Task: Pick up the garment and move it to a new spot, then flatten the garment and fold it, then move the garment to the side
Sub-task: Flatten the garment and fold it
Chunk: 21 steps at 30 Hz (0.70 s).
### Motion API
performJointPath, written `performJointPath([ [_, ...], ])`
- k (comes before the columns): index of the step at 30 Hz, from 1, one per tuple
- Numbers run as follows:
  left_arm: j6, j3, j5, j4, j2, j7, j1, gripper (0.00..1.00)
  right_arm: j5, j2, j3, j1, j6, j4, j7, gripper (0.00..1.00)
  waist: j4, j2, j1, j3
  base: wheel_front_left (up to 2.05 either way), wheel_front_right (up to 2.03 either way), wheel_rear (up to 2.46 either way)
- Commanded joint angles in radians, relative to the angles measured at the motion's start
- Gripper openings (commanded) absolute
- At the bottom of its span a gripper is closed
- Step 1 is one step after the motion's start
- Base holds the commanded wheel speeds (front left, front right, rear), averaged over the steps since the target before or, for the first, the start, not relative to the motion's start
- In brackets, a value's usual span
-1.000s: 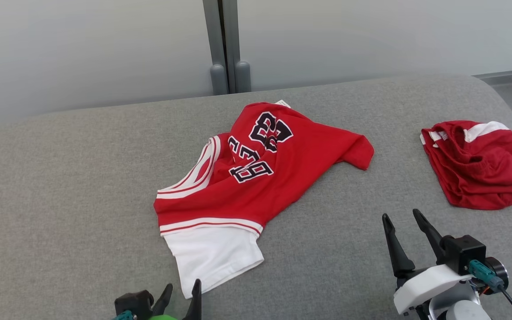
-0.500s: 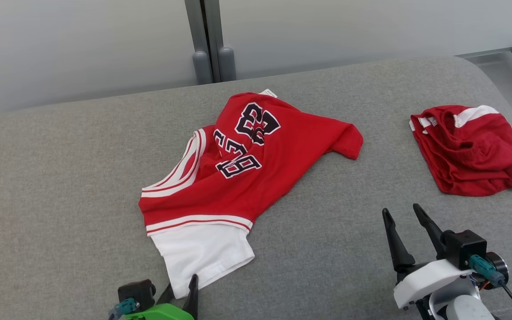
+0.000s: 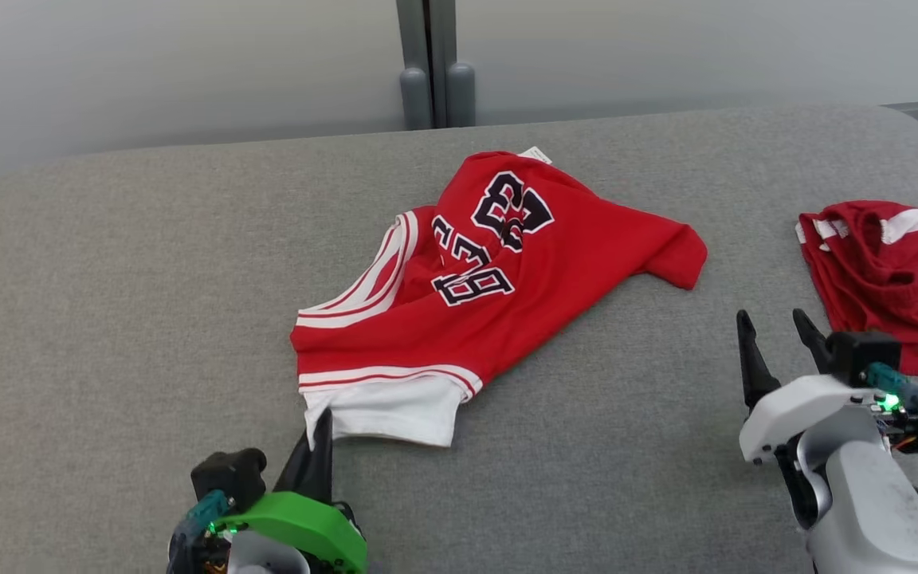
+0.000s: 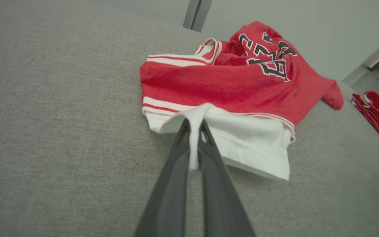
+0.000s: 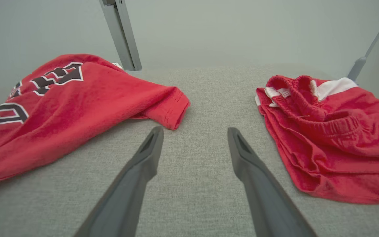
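Observation:
A red jersey (image 3: 499, 295) with black-and-white lettering and a white sleeve (image 3: 387, 410) lies crumpled in the middle of the grey padded table (image 3: 108, 279). My left gripper (image 3: 317, 434) is shut on the near corner of that white sleeve (image 4: 252, 144), with a pinch of white cloth between its fingers (image 4: 206, 158) and the corner lifted a little. My right gripper (image 3: 778, 335) stands open over bare table. It sits between the jersey's red sleeve (image 5: 163, 105) and a second garment, touching neither.
Crumpled red shorts (image 3: 889, 279) with a white band lie at the table's right edge, close beside my right gripper; the shorts (image 5: 327, 131) also show in the right wrist view. A grey post (image 3: 431, 64) stands against the pale wall behind the table. Bare grey surface spreads to the left.
My left gripper has come forward and closed on the white sleeve's corner, pulling it up and shortening the visible white patch. The head camera has shifted; the right gripper stays open.

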Motion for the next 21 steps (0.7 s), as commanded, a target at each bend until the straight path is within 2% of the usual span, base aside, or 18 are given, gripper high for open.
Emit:
performJointPath([
  [1, 0.006, 0.01, 0.013, -0.025, 0.01, -0.01, -0.021, 0.0, -0.023, -0.002, -0.016, -0.044, -0.002, 0.039, 0.02, 1.0, 0.042, 0.0, 0.0, 0.033, 0.0, 0.0, 0.0],
  [7, 0.009, 0.021, 0.038, -0.117, 0.012, -0.022, -0.029, 0.0, -0.099, -0.003, -0.089, -0.203, -0.002, 0.206, 0.082, 1.0, 0.094, 0.0, 0.0, 0.082, 0.0, 0.0, 0.0],
  [12, 0.003, 0.01, 0.049, -0.154, 0.006, -0.025, -0.037, 0.0, -0.146, -0.003, -0.155, -0.296, -0.002, 0.319, 0.079, 1.0, 0.121, 0.0, 0.0, 0.119, 0.0, 0.0, 0.0],
  [19, -0.005, -0.009, 0.056, -0.165, -0.003, -0.027, -0.046, 0.0, -0.271, -0.005, -0.254, -0.376, -0.002, 0.421, 0.06, 1.0, 0.141, 0.0, 0.0, 0.159, 0.0, 0.0, 0.0],
  [20, -0.005, -0.01, 0.057, -0.165, -0.003, -0.026, -0.047, 0.0, -0.282, -0.005, -0.263, -0.385, -0.002, 0.431, 0.055, 0.98, 0.141, 0.0, 0.0, 0.163, 0.0, 0.0, 0.0],
  [21, -0.005, -0.01, 0.059, -0.165, -0.003, -0.025, -0.048, 0.0, -0.293, -0.004, -0.272, -0.393, -0.002, 0.443, 0.051, 0.76, 0.141, 0.0, 0.0, 0.166, 0.0, 0.0, 0.0],
])
